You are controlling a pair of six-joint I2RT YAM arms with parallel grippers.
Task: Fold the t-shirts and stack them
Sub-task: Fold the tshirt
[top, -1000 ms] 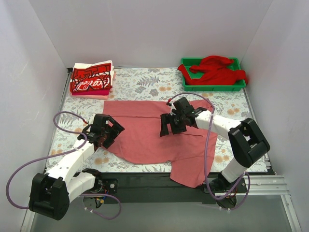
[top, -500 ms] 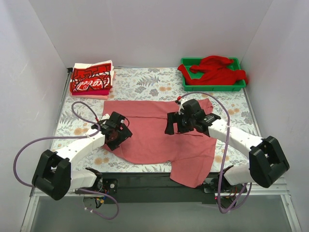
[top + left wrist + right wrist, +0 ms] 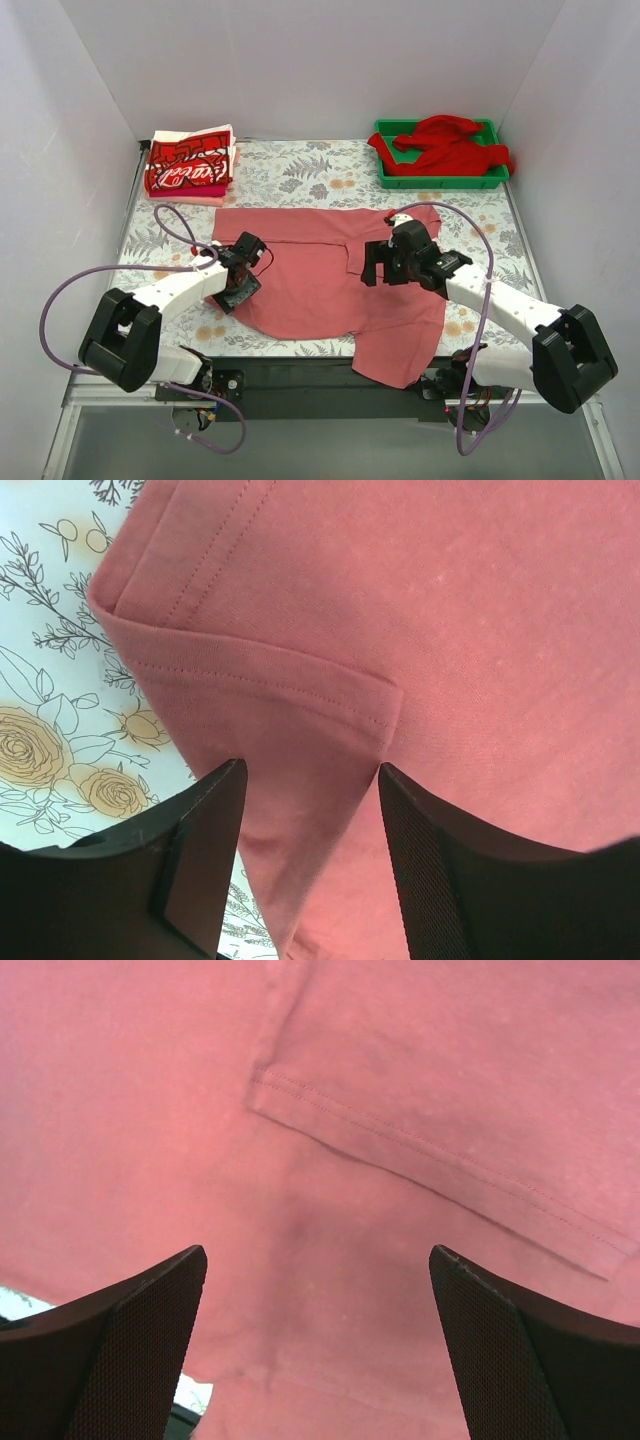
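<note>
A salmon-pink t-shirt (image 3: 310, 270) lies spread on the flowered table, its lower right part hanging over the front edge. My left gripper (image 3: 240, 285) is open and empty over the shirt's left edge. In the left wrist view it (image 3: 312, 810) sits just above a folded sleeve hem (image 3: 260, 675). My right gripper (image 3: 385, 272) is open and empty over the shirt's right-middle. In the right wrist view it (image 3: 318, 1290) is wide open above the cloth, near a sleeve hem (image 3: 430, 1160). A bright red t-shirt (image 3: 445, 145) lies crumpled in the tray. Folded red-and-white printed shirts (image 3: 190, 165) are stacked at the back left.
A green plastic tray (image 3: 440, 180) stands at the back right corner. White walls close in the table on three sides. The flowered table cover (image 3: 300, 170) shows between the stack and the tray. Purple cables loop beside both arms.
My left gripper has moved down onto the shirt's left edge. My right gripper has moved right across the shirt. Both stay open; the shirt has not visibly shifted.
</note>
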